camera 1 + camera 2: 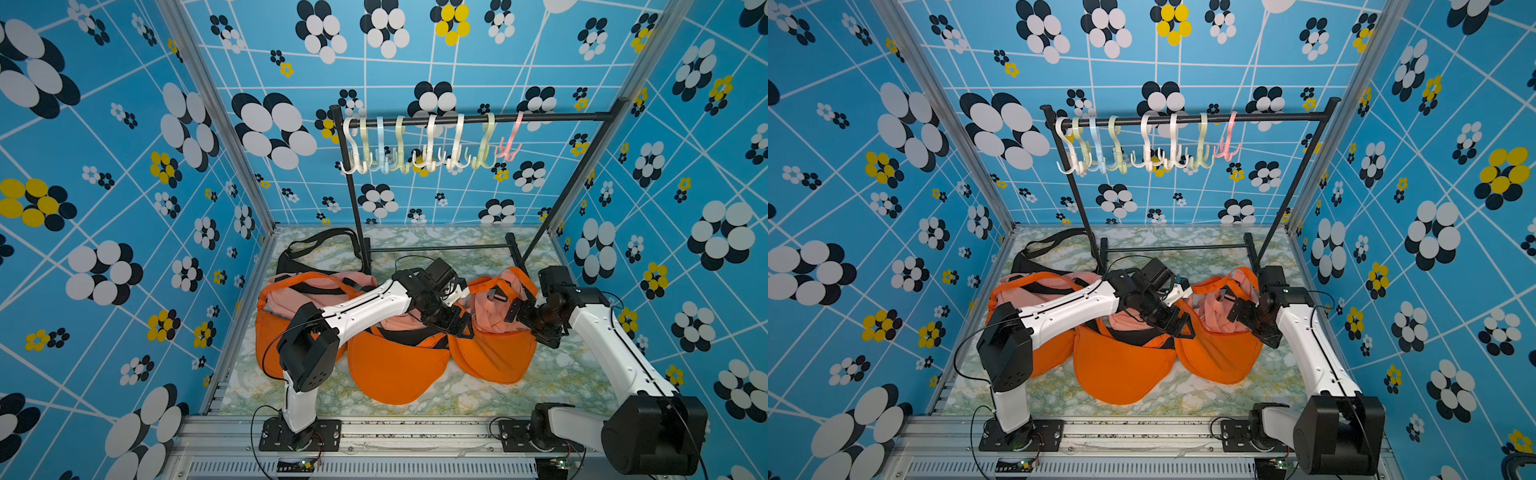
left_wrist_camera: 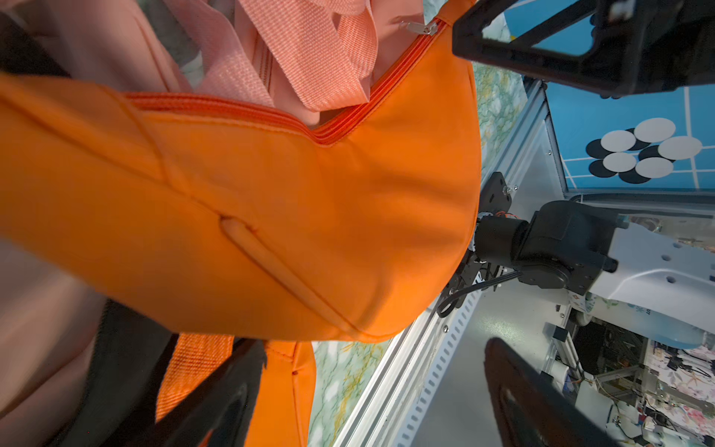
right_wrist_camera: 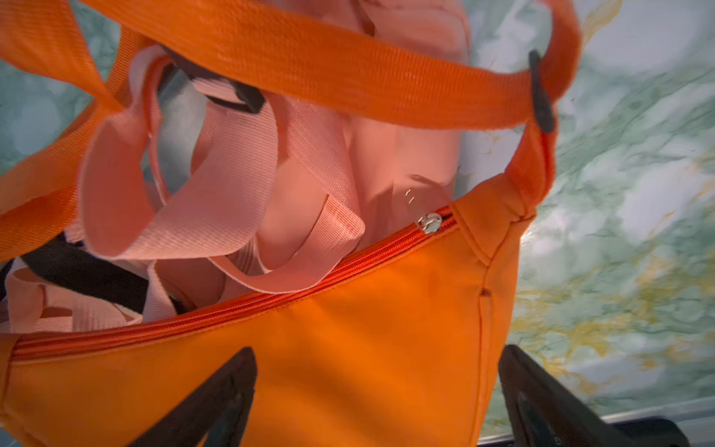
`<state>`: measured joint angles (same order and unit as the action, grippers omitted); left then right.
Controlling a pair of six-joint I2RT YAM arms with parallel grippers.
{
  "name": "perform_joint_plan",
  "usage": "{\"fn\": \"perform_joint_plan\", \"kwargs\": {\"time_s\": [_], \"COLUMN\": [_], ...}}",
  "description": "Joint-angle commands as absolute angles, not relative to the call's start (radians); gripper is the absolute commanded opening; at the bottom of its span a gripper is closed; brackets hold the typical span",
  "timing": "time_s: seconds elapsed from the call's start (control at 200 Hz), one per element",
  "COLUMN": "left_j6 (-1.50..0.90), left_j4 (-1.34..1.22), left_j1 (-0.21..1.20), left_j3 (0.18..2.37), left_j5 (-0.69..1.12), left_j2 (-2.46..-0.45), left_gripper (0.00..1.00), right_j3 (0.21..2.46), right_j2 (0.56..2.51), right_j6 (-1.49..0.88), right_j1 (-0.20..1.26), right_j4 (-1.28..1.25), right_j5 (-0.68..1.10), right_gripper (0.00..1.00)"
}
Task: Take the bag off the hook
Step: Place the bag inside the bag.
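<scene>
Right wrist view: right end effector [image 3: 379, 352] wide open, nothing held. Orange bag [image 3: 348, 387] sits directly beneath it, strap [image 3: 348, 73] looping loose just ahead. Left end effector [image 2: 375, 348] same deal: spread wide, empty, hovering over same bag. Hooks [image 1: 428, 145] high above and behind both end effectors, all bare in both top views. Bag lies on worktop [image 1: 561, 374], beside two other orange bags [image 1: 395, 370]. My guess: unhooking done, drop-off stage. Next move: close both end effectors on bag's edges, mind strap snagging fingers.
</scene>
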<state>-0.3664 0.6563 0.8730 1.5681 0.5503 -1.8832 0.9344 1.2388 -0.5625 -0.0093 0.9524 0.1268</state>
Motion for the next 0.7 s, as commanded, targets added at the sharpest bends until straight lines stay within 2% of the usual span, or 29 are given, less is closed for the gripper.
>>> {"fn": "perform_joint_plan", "kwargs": {"time_s": [0.0, 0.145, 0.24, 0.3, 0.35, 0.365, 0.375, 0.45, 0.515, 0.62, 0.695], "left_j6": [-0.342, -0.346, -0.353, -0.354, -0.354, -0.354, -0.352, -0.35, -0.351, -0.359, -0.359], "left_j4": [0.668, 0.659, 0.648, 0.641, 0.64, 0.64, 0.64, 0.641, 0.642, 0.652, 0.68], "left_j1": [0.852, 0.846, 0.848, 0.853, 0.857, 0.859, 0.861, 0.868, 0.876, 0.898, 0.923], "left_j3": [1.552, 1.571, 1.593, 1.607, 1.618, 1.621, 1.622, 1.633, 1.638, 1.645, 1.657], "left_j5": [0.495, 0.42, 0.412, 0.428, 0.441, 0.442, 0.443, 0.45, 0.468, 0.512, 0.527], "left_j2": [-1.864, -1.898, -1.928, -1.943, -1.952, -1.953, -1.954, -1.954, -1.953, -1.941, -1.932], "left_gripper": [0.92, 0.91, 0.85, 0.76, 0.69, 0.66, 0.64, 0.51, 0.31, 0.01, 0.0], "right_j3": [0.867, 0.826, 0.812, 0.811, 0.815, 0.815, 0.818, 0.835, 0.86, 0.912, 0.954], "right_j2": [1.27, 1.307, 1.297, 1.295, 1.293, 1.293, 1.293, 1.29, 1.29, 1.286, 1.284], "right_j6": [-0.64, -0.642, -0.642, -0.633, -0.623, -0.62, -0.618, -0.597, -0.578, -0.547, -0.526], "right_j1": [-0.018, -0.032, -0.038, -0.053, -0.07, -0.074, -0.08, -0.104, -0.116, -0.13, -0.136], "right_j4": [0.842, 0.822, 0.806, 0.8, 0.798, 0.798, 0.798, 0.809, 0.824, 0.858, 0.888], "right_j5": [0.204, 0.193, 0.149, 0.131, 0.132, 0.133, 0.133, 0.124, 0.116, 0.095, 0.074], "right_gripper": [0.93, 0.9, 0.86, 0.75, 0.49, 0.44, 0.37, 0.14, 0.06, 0.03, 0.03]}}
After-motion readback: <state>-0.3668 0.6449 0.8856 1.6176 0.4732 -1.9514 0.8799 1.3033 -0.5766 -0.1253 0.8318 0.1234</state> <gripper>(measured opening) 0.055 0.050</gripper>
